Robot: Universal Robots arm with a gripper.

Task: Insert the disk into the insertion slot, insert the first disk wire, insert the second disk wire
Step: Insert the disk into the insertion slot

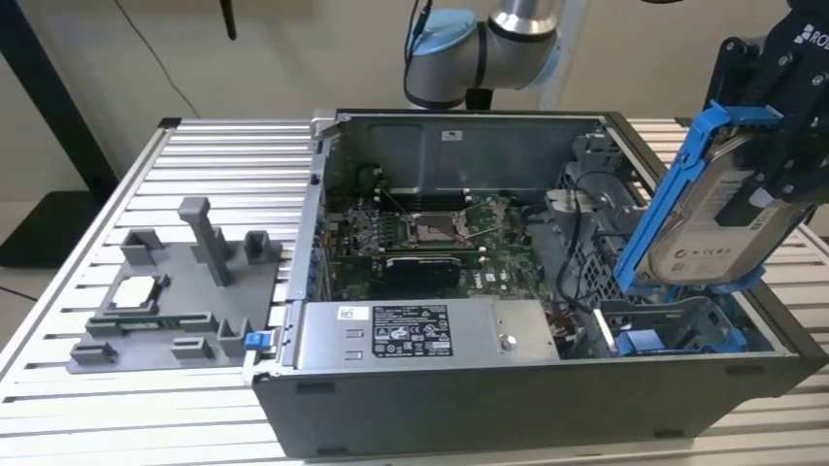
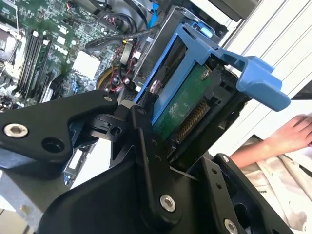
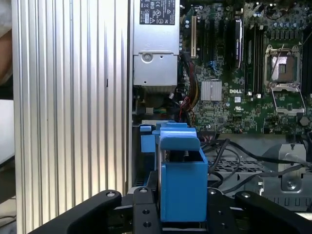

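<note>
Now the gripper (image 1: 767,180) has its fingers clamped on the disk (image 1: 706,233), which hangs tilted with its lower end just above the slot (image 1: 674,320). Best, I'd say, to square the blue frame with the slot's walls, ease down slowly, and stay clear of the cables (image 3: 229,144) beside the slot.

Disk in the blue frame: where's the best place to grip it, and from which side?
Grip the disk at its upper half, across the blue frame, coming from above, as the gripper holds it now. It stands steeply tilted over the insertion slot, so that likely leaves its lower end free to enter.
</note>
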